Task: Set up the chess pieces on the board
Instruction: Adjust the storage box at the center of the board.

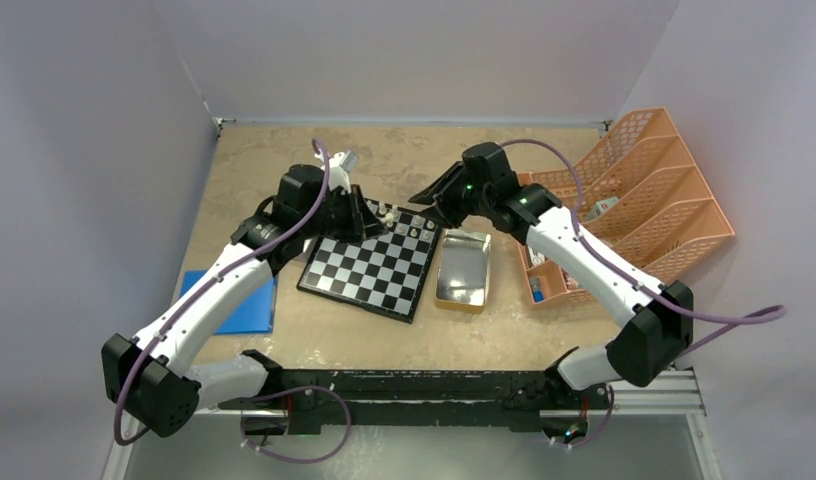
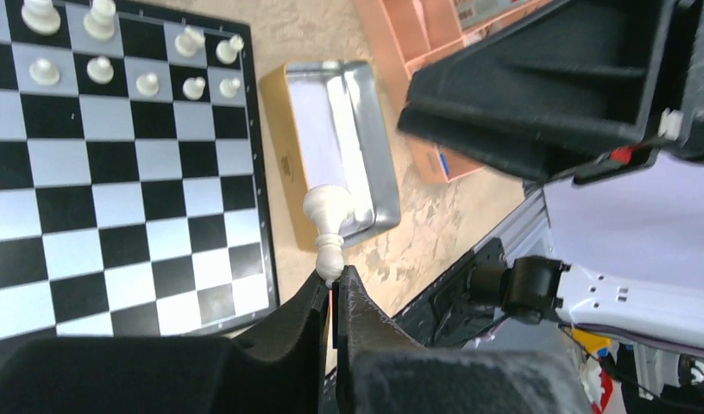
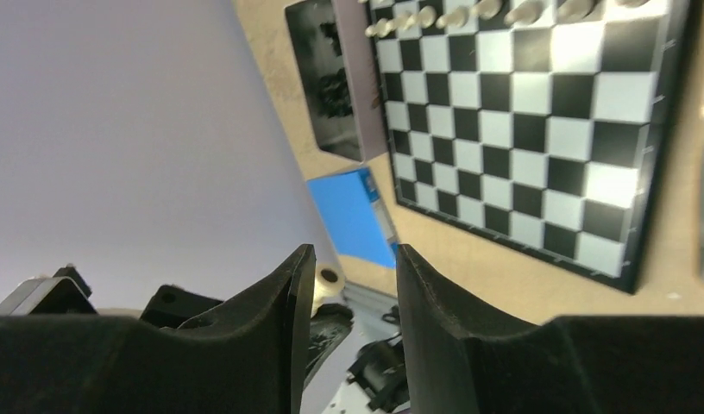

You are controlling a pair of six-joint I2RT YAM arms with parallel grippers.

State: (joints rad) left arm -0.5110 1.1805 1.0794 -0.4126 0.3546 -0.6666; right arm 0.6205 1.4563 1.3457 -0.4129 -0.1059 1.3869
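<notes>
- The cream-white piece (image 2: 329, 226) is pinched by its narrow end in my left gripper (image 2: 333, 289). Its wide base points away from the fingertips, and it is clear of any square.
- My left gripper's fingers are pressed together on that piece. From above it sits at the far edge of the board (image 1: 369, 270).
- In the left wrist view the board lies to the left of the fingertips. The other white pieces (image 2: 146, 65) stand in two rows along its edge farthest from the fingers.
- Straight past the held piece is the corner of the metal tray (image 2: 284, 129), which lies just beside the board's edge.
- My right gripper (image 3: 355, 259) has its fingers apart with nothing between them. From above it hovers just past the tray's far end, near the left gripper.
- Beyond the tray, away from the left fingertips, stands the orange rack (image 2: 392, 52).
- A blue pad (image 3: 353, 216) lies past the board's corner, just ahead of the right fingertips.
</notes>
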